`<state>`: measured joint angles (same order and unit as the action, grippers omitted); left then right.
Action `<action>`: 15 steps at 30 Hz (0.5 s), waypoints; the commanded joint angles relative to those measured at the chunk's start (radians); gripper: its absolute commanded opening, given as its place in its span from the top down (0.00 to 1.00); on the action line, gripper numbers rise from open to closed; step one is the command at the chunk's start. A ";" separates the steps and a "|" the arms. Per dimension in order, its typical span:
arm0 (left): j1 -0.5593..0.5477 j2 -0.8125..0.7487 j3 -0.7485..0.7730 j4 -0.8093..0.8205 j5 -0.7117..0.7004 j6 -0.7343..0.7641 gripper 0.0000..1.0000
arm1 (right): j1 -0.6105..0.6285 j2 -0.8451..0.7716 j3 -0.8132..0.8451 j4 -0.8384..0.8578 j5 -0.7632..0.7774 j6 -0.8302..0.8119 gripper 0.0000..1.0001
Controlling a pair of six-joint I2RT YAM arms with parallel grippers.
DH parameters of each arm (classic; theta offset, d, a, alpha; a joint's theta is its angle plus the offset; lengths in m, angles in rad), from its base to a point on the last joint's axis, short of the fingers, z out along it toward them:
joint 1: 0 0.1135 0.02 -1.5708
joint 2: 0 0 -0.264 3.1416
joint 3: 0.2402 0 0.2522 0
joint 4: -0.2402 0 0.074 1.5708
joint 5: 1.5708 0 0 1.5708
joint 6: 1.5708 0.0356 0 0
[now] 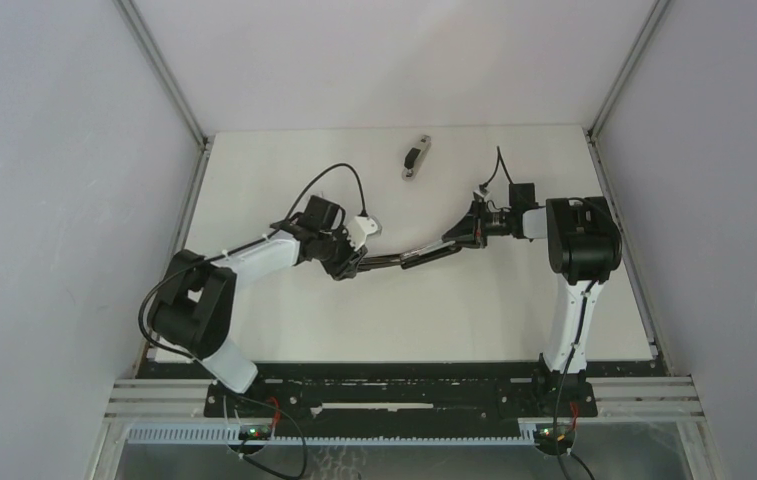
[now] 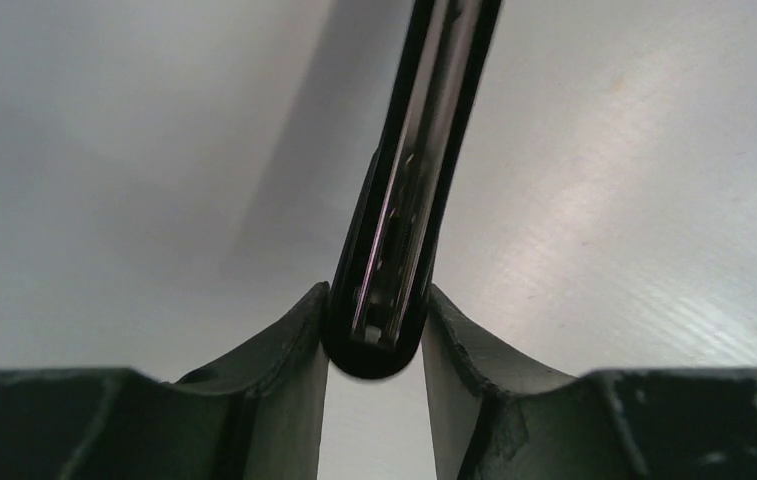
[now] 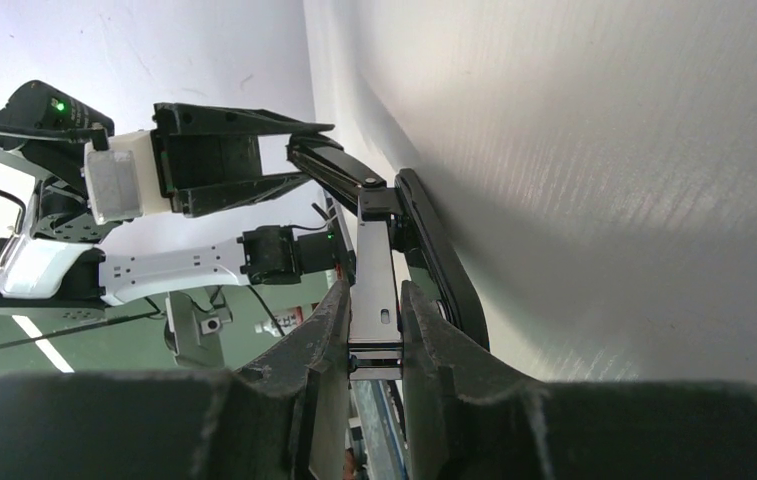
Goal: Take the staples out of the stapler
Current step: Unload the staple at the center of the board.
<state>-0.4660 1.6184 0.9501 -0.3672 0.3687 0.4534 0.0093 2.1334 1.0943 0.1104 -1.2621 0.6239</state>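
Observation:
The black stapler (image 1: 414,255) is swung open and held above the table between my two grippers. My left gripper (image 1: 352,262) is opening around the rounded end of its black arm (image 2: 379,345), whose shiny inner channel (image 2: 404,200) faces the left wrist camera. My right gripper (image 1: 466,232) is shut on the silver metal rail (image 3: 375,290), with the black stapler arm (image 3: 439,260) beside it. The left gripper also shows in the right wrist view (image 3: 299,150). I cannot make out any staples in the channel, and no loose strip shows on the table.
A small grey-and-black object (image 1: 415,157) lies near the table's far edge. The white table (image 1: 284,320) is walled by metal frame posts (image 1: 164,75) at left and right. The arm bases stand on a black rail (image 1: 394,390) at the near edge.

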 commanded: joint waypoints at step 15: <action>-0.004 -0.027 0.039 -0.108 -0.120 -0.007 0.30 | -0.031 -0.094 0.026 -0.021 0.015 -0.058 0.89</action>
<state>-0.4709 1.6558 0.9501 -0.4549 0.2195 0.4450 -0.0246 2.1185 1.0943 0.0944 -1.2488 0.6197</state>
